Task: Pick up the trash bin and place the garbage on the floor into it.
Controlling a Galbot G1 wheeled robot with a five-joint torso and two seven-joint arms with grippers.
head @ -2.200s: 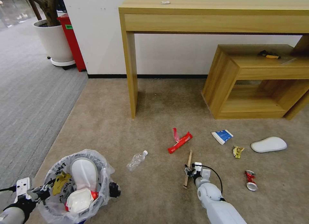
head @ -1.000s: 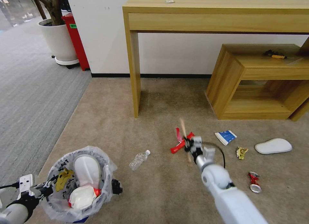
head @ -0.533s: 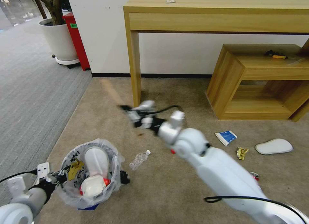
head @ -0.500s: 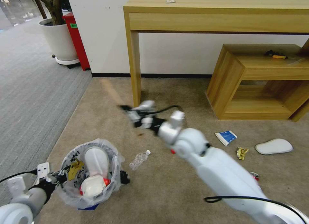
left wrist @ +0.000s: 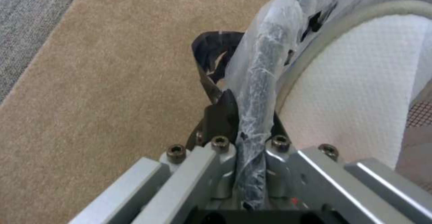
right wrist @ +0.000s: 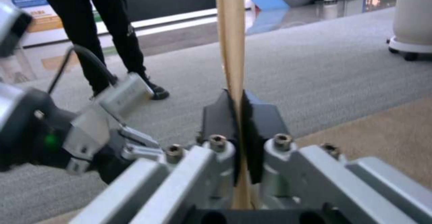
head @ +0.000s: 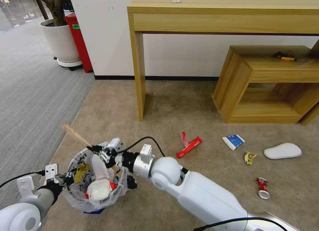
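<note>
On the beige floor [head: 109,114] the trash bin [head: 99,197], lined with a printed clear bag, holds a white insole [left wrist: 360,92] and other litter. My left gripper [head: 63,181] [left wrist: 245,109] is shut on the bin's bag-covered rim [left wrist: 259,82]. Over the bin's opening, my right gripper [head: 97,151] [right wrist: 238,109] is shut on a wooden stick [head: 74,134] [right wrist: 231,41] that slants up and away to the left. Garbage on the floor to the right: a red wrapper [head: 188,147], a blue-white packet [head: 233,141], a yellow wrapper [head: 248,157], a white insole [head: 282,151] and a crushed can [head: 262,187].
A tall wooden table [head: 139,74] stands against the wall, with a low wooden shelf unit [head: 239,84] to its right. A white plant pot [head: 61,41] and a red box [head: 79,41] are at the back left. Grey striped carpet [head: 30,91] borders the left side.
My right arm lifted the wooden stick off the floor and swung it left to above the bin. The left gripper moved the bin slightly away and to the right.
</note>
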